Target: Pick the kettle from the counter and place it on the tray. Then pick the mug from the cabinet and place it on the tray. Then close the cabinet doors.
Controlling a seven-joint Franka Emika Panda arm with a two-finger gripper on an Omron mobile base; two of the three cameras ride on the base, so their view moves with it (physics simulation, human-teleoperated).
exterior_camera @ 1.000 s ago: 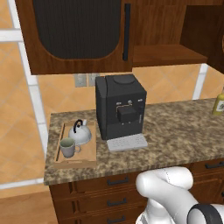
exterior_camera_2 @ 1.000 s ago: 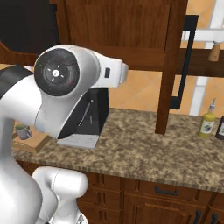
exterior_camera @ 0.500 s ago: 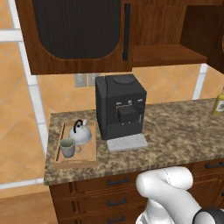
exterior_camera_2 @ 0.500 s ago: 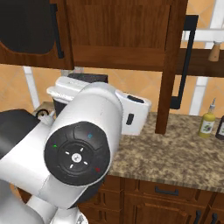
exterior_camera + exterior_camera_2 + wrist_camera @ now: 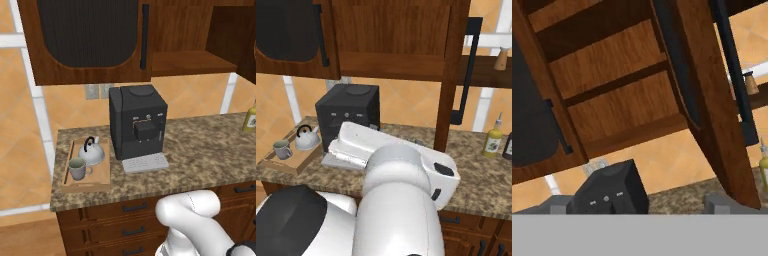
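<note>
Kettle and mug are loaded, only the cabinet doors left

The tray (image 5: 69, 172) on the counter (image 5: 200, 150) holds the kettle (image 5: 91, 152) and mug (image 5: 77, 168). The left door (image 5: 85, 40) looks shut; the right door (image 5: 453, 75) stands wide open. The gripper (image 5: 637, 206) fingers are spread, holding nothing, so the robot should probably push flat on the door's outer face near its handle (image 5: 468, 70), swinging clear of the coffee machine (image 5: 137, 122).

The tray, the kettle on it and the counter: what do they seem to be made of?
The shallow light-brown tray looks like pale matt wood. The small domed silver-grey kettle looks like brushed metal with a soft sheen and has a thin black handle. The speckled brown-grey counter looks like polished granite.
</note>
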